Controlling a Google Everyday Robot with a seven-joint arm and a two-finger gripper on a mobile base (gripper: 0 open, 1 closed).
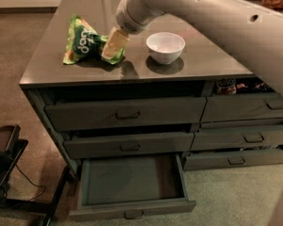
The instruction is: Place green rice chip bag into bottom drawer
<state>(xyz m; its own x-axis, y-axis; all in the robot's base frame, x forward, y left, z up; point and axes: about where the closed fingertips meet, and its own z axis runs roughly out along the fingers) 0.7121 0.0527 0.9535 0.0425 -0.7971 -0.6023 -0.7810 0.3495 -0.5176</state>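
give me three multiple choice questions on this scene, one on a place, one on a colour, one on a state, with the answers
1. Where is the green rice chip bag?
A. on the floor
B. on the countertop, left of the bowl
C. in a top drawer

2. What colour is the bowl?
A. red
B. black
C. white

3. How is the bottom drawer?
A. pulled open
B. shut
C. taken out of the cabinet

Answers:
1 B: the bag lies on the countertop, with the gripper at its right end.
2 C: the bowl is plain white.
3 A: its floor shows out in front of the drawers above.
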